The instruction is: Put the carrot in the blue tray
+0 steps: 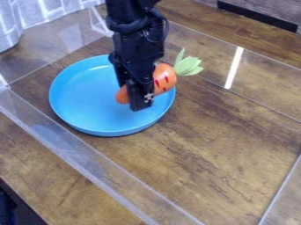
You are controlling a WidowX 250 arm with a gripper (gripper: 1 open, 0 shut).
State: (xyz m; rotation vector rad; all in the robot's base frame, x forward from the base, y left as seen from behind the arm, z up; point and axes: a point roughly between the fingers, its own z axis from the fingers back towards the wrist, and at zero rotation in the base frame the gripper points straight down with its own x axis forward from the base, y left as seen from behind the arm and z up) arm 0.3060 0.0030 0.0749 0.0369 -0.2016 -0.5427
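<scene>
The blue tray [84, 98] is a round bright blue dish on the wooden table, left of centre. My black gripper [140, 88] hangs over the tray's right half and is shut on the carrot [165, 76]. The orange body shows on either side of the fingers, and its light green leafy top [189, 64] sticks out to the right, past the tray's rim. The carrot looks held just above the tray floor; whether it touches the floor cannot be told.
A clear plastic wall [70, 154] runs along the table's front left. Another clear panel with a bright glare streak [233, 66] stands at the right. Something pale sits at the far left corner.
</scene>
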